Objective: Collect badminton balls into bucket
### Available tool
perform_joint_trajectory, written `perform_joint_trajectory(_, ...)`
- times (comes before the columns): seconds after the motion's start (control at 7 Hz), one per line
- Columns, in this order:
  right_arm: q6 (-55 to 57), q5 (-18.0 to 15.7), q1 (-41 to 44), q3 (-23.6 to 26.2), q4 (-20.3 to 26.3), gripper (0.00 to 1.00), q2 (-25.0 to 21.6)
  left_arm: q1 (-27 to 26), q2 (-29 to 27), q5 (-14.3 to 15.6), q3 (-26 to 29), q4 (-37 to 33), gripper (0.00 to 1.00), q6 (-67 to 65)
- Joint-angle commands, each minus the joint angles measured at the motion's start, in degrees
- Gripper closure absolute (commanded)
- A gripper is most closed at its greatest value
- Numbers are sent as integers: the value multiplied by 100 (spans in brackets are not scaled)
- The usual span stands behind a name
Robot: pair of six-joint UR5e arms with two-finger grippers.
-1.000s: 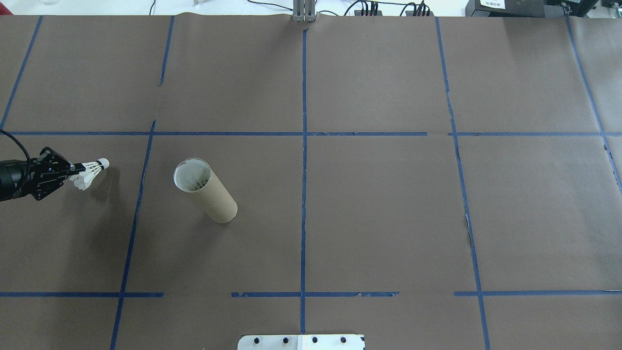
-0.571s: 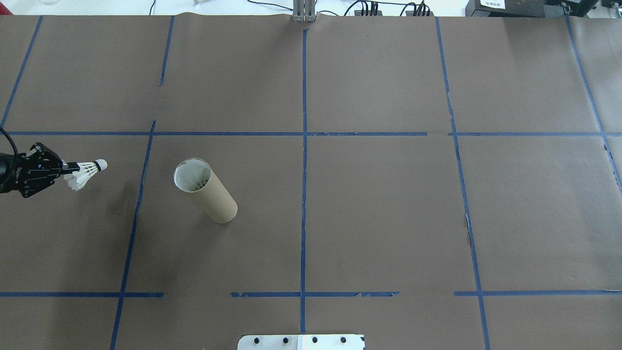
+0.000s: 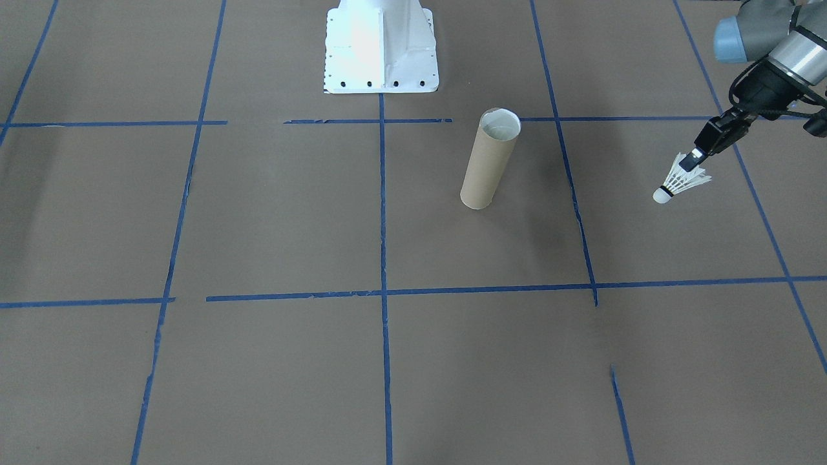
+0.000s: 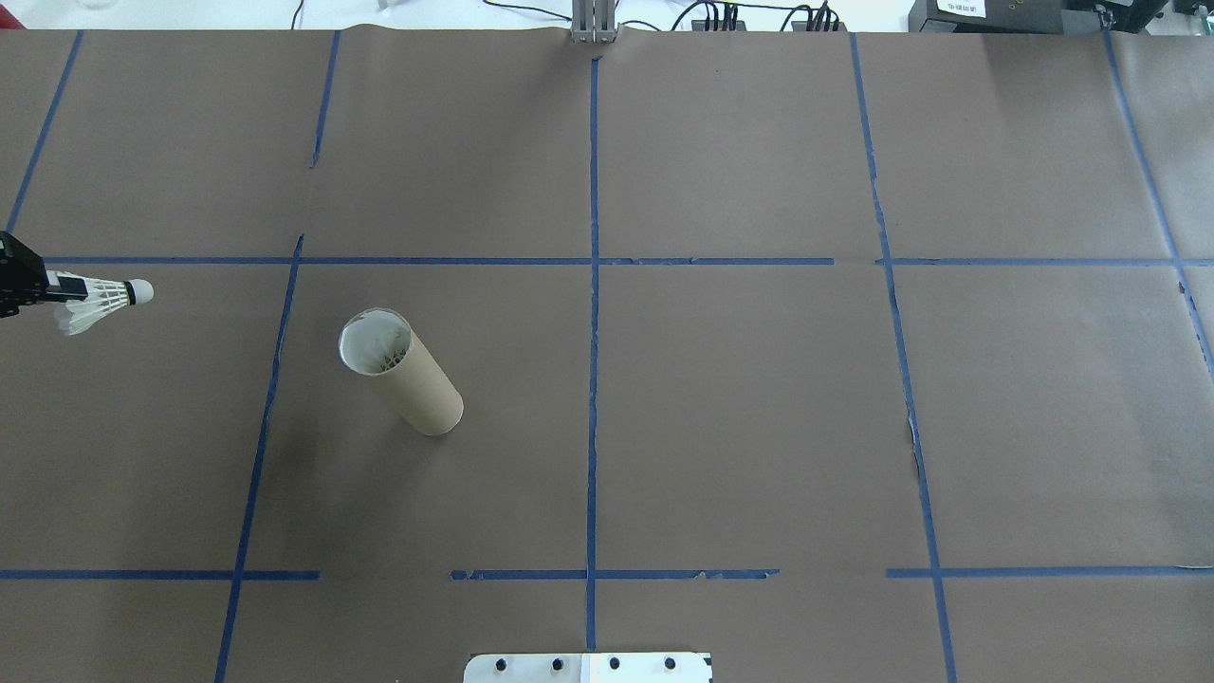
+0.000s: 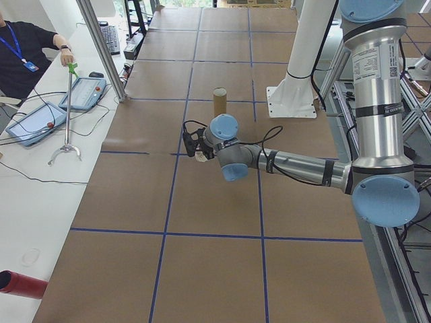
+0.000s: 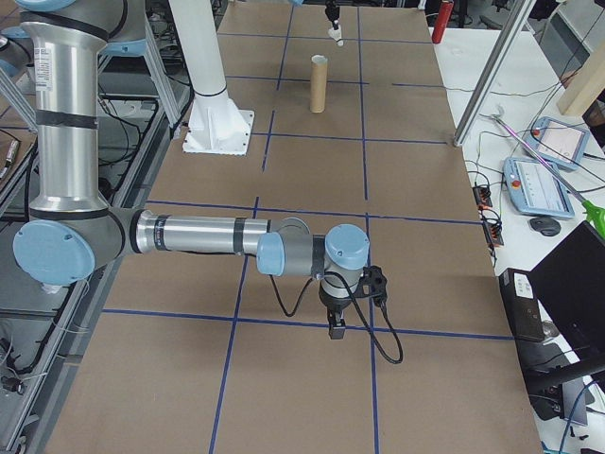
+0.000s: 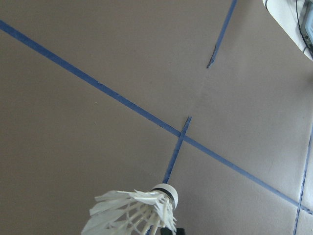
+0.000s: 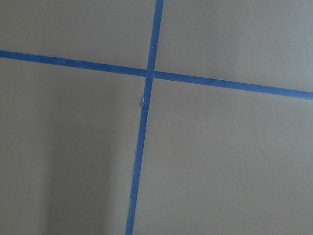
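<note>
The shuttlecock (image 4: pixel 100 299) hung in the air above the table's left edge, well apart from the bucket (image 4: pixel 400 370), pinched by its feather skirt in the left gripper (image 3: pixel 690 160), whose jaws were closed on it. Its long axis lay roughly level, with the rounded cork tip (image 4: pixel 140 290) pointing toward the middle of the table and the feathers back toward the gripper. The bucket stood upright on its end, inboard of the shuttlecock and a little nearer the robot's edge, its open mouth (image 3: pixel 500 124) facing up; judging from this, the coming move turned on carrying the shuttlecock sideways over that mouth and tipping the cork downward. The left arm was far nearer the bucket; the right gripper (image 6: pixel 336 326) hovered over bare paper far along the table, and I cannot tell whether it was open or closed.

The shuttlecock was 1 light cone of stiff white feathers with a dark band under the cork. The bucket was a smooth brown cardboard cylinder, whitish inside, with something pale visible within. The table (image 4: pixel 740 427) wore matte brown paper gridded with blue tape (image 4: pixel 594 285)
</note>
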Motion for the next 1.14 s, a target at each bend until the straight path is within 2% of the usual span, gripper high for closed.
perform_joint_trajectory(0.0, 0, 0, 0, 5, 0, 0, 0, -76, 29, -145, -773, 1252, 100, 1016)
perform_joint_trajectory(0.29, 0, 0, 0, -3, 0, 0, 0, -50, -76, -136, -1513, 2625, 100, 1451)
perform_joint_trajectory(0.57, 0, 0, 0, 5, 0, 0, 0, 142, -637, -49, -2005, 3864, 100, 1452)
perform_joint_trajectory(0.71, 0, 0, 0, 5, 0, 0, 0, 266, -935, 169, -2217, 4427, 100, 1461)
perform_joint_trajectory(0.86, 0, 0, 0, -3, 0, 0, 0, 580, -1373, 546, -2384, 5224, 100, 1461)
perform_joint_trajectory(1.0, 0, 0, 0, -3, 0, 0, 0, 783, -2213, 941, -2421, 6363, 100, 1461)
